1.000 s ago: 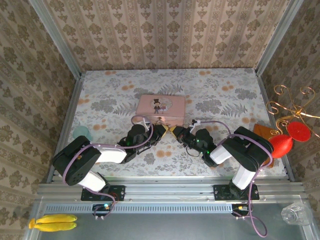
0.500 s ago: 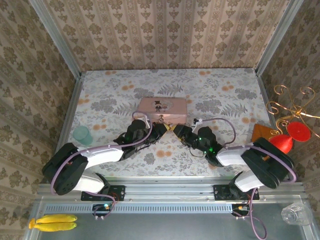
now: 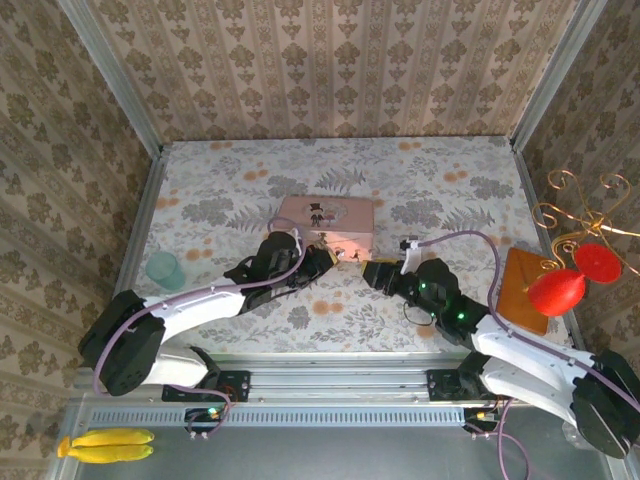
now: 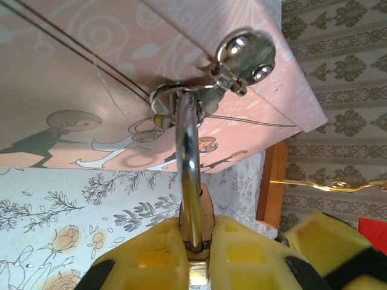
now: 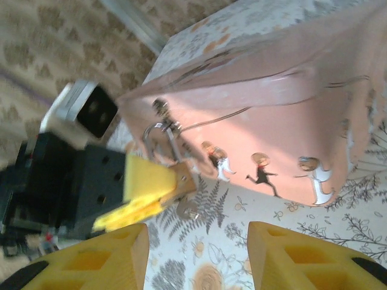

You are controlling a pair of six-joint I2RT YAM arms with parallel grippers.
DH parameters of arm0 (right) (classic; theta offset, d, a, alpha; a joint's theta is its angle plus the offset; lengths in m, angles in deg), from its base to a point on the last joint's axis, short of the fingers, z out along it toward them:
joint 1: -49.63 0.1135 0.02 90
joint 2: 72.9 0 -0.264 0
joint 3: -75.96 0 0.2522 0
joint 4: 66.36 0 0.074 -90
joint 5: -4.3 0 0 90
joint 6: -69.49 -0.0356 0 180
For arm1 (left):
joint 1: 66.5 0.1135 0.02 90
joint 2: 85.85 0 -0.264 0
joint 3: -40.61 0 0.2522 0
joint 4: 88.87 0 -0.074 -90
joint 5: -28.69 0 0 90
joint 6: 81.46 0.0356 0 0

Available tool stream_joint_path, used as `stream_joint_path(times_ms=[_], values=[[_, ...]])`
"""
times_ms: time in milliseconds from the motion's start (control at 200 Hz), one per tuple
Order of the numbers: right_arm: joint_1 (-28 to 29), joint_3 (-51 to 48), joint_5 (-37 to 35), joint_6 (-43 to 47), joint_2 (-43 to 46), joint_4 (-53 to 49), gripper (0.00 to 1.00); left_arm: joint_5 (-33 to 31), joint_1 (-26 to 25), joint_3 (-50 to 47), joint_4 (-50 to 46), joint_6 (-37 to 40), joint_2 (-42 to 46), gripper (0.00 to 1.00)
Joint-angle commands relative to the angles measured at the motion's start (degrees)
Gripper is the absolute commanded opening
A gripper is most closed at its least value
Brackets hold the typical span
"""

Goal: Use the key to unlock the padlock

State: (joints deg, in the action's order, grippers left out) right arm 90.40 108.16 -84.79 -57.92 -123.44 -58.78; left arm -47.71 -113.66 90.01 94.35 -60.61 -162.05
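- A table (image 3: 440, 190) covered in floral cloth is enclosed on three sides by wallpapered walls (image 3: 330, 60).
- The padlock (image 4: 190, 181), brass-bodied with a silvery shackle, is hooked through the clasp on the front of the pink tin (image 3: 325, 212).
- Its body is pinched between the fingers of the left claw (image 4: 196, 260).
- The right claw (image 5: 199, 254) is held apart and empty, just to the right of the padlock.
- Bare cloth is left behind the tin.
- A green cup (image 3: 163, 268) is set near the left edge.

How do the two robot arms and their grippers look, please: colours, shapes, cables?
The left arm and right arm have white shells, black joints and a thin lilac cable each. The left gripper and right gripper are black with yellow fingers bearing square recesses. Green lights glow on the right arm.
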Motion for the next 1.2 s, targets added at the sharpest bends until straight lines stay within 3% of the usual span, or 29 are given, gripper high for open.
stream_joint_path(times_ms=[0,125,245,340,525,900,1190], values=[[3.5,-2.6,-6.6,15.7,2.0,-1.3,0.48,0.5,0.3,3.1,1.0,3.4,1.7,0.00],[5.9,-7.5,-7.9,21.9,0.6,10.2,0.48,0.7,0.1,3.8,-0.1,3.9,1.7,0.00],[9.4,-8.1,-8.6,29.8,-2.9,14.6,0.48,0.6,-0.4,5.0,-2.9,5.2,1.7,0.00],[13.0,-9.0,-13.4,35.7,-6.0,20.6,0.49,0.5,-1.1,5.7,-4.0,6.2,1.4,0.00],[14.2,-9.9,-15.7,40.6,-11.6,28.5,0.49,0.2,-3.0,6.5,-5.3,6.3,0.0,0.00],[14.9,-6.3,-18.1,40.2,-22.8,34.5,0.44,-0.3,-5.0,7.2,-6.1,6.7,-1.1,0.00],[15.1,-3.1,-20.1,37.7,-28.1,33.1,0.40,0.2,-5.0,7.5,-5.6,6.6,-1.7,0.00]])
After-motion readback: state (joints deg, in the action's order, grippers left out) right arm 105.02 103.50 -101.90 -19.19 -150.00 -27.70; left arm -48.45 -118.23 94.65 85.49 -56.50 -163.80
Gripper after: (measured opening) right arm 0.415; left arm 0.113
